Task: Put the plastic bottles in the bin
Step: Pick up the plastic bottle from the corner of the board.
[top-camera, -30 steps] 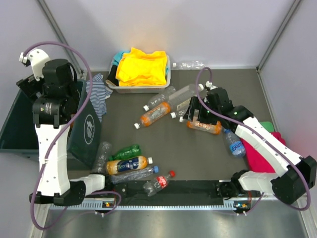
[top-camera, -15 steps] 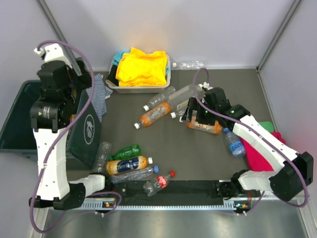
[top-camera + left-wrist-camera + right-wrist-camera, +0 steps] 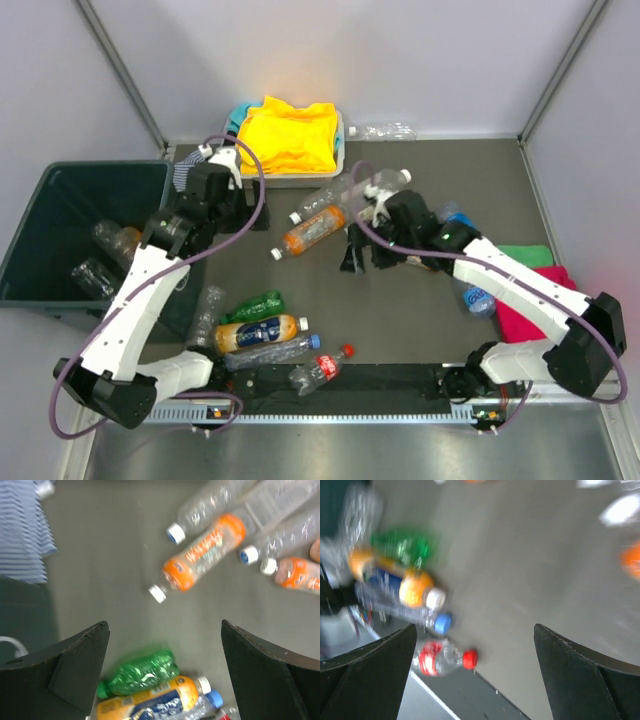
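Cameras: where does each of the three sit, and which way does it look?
Top view: above and behind the arms, looking down on the table and bin; both arms show.
Left wrist: on the left arm, looking down past its open left gripper at an orange bottle and a green bottle.
Right wrist: on the right arm, blurred, looking down past its open right gripper at a red-capped bottle.
Shared: both wrist views catch the green bottle.

My left gripper (image 3: 164, 625) hangs with fingers spread wide, nothing between them. On the grey table (image 3: 110, 555): orange bottle (image 3: 205, 557), white cap, lying diagonal, clear bottles (image 3: 215, 502) just beside it. Crushed green bottle (image 3: 142, 672) touches blue-labelled orange bottle (image 3: 150, 700). Striped cloth (image 3: 22, 535) top left.
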{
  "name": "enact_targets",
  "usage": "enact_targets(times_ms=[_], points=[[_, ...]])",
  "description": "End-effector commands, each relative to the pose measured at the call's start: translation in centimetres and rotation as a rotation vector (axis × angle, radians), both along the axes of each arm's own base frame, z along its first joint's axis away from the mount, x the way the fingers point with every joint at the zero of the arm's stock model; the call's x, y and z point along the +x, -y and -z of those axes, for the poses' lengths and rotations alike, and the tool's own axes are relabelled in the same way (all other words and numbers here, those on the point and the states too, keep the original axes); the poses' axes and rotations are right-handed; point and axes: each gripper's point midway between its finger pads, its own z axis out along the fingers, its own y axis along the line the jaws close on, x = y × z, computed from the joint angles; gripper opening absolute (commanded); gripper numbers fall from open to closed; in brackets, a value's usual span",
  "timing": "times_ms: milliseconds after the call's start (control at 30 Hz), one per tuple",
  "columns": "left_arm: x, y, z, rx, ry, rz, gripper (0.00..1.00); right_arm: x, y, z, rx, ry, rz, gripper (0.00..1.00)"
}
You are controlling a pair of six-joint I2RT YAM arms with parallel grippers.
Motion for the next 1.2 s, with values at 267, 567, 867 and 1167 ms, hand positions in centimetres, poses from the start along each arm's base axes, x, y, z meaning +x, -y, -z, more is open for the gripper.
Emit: enact_targets(times_ms=[267, 567, 867, 1167], points=[[0.3, 1.7, 4.5, -0.134, -0.095, -0.116, 0.96, -9.3, -1.2, 6.3, -0.185, -0.284, -0.114, 0.99], [-0.9, 1.9, 6.4, -0.079, -0.130, -0.031, 0.96, -15.4, -2.1, 9.6, -0.217, -0.661, 0.060, 0.99], [-2.9, 2.5, 9.0, -0.096, -0.175, 0.052, 0.96, -19.2, -8.0, 11.4, -0.178, -0.770, 0.048, 0.99], [-4.1, 1.8, 9.8, -0.054, -0.196, 0.075, 0.96, -20.1, -11.7, 13.3, -0.105, -0.839, 0.035, 0.99]])
